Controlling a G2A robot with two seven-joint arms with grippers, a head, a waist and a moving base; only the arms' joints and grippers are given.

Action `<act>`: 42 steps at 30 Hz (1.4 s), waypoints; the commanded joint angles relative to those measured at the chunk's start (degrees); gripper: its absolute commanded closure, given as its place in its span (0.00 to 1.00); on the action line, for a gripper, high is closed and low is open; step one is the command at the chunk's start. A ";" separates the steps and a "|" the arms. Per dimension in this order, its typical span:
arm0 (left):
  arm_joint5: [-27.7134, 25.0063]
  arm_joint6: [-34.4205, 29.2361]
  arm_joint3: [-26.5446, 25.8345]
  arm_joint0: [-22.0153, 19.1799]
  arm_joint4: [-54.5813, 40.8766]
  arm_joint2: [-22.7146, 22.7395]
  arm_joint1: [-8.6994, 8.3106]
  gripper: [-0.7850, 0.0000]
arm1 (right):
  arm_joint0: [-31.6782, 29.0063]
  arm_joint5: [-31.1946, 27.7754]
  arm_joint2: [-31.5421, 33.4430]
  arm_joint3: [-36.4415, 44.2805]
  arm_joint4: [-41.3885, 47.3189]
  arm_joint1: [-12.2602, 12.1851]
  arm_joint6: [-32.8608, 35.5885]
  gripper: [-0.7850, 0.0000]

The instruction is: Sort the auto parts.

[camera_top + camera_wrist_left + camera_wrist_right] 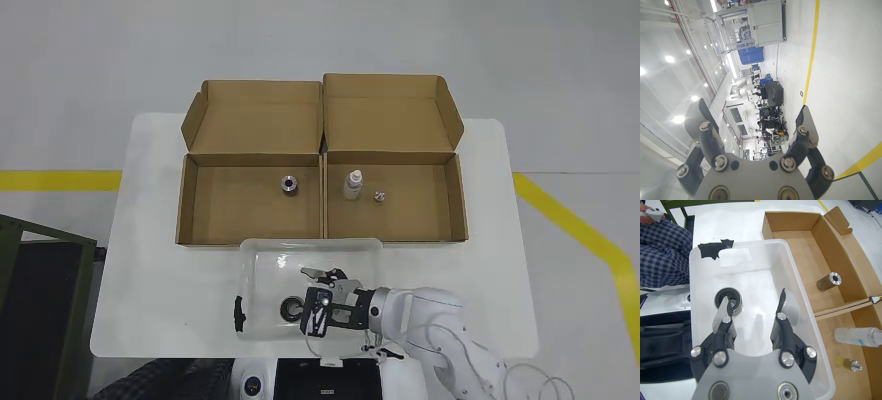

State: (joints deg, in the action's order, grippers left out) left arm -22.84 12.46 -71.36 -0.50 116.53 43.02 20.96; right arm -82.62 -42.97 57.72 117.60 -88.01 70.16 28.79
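The black ring bearing [728, 300] [292, 308] is lying flat on the floor of the clear plastic bin [791, 262] [310, 241], towards the side nearest the robot's left. The right gripper [755, 296] [308, 290] is hanging above this bin with its jaws partly open and gripping nothing. One fingertip [726, 299] is sitting over the bearing's bore, though it is not touching the metal, while the other finger is standing well clear over the bare bin floor. A strip of black tape [713, 249] [238, 312] and a white paper label [734, 256] are sticking to the bin's end wall. Just beyond the bin, two open cardboard boxes are sitting side by side on the white table [150, 250]. The left box [200, 200] [829, 237] is holding a metal cylinder [288, 184] [829, 281] standing on end. The right box [455, 200] [838, 328] is holding a small clear bottle [353, 183] [855, 339] and, near it, a small metal stud [379, 196] [850, 364]. The left gripper [753, 104] is pointing out into the room, its jaws parted and nothing between them.
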 commanded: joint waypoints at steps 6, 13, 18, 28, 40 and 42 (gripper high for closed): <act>0.00 0.00 0.00 0.00 0.00 0.00 0.00 0.00 | -0.37 -0.48 -0.54 -0.85 -0.94 -0.42 -0.44 0.44; 0.00 0.00 0.00 0.00 0.00 0.00 0.00 0.00 | -2.20 -0.56 0.62 -0.58 -1.79 -1.16 -0.98 0.40; 0.00 0.00 0.00 0.00 0.00 0.00 0.00 0.00 | -2.28 -1.08 -0.48 -2.18 -1.76 -1.34 -1.55 0.41; 0.00 0.00 0.00 0.00 0.00 0.00 0.00 0.00 | 0.95 -0.12 -4.34 -5.91 -0.40 -0.88 -1.70 0.40; 0.00 0.00 0.00 0.00 0.00 0.00 0.00 0.00 | 6.69 0.38 -8.52 -10.53 1.57 0.06 -0.72 0.38; 0.00 0.00 0.00 0.00 0.00 0.00 0.00 0.00 | 7.81 0.07 -9.43 -11.59 2.00 0.28 -0.45 0.39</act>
State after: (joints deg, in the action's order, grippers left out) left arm -22.84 12.46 -71.36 -0.50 116.53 43.02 20.96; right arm -75.34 -42.73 48.67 106.47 -86.15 70.36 28.21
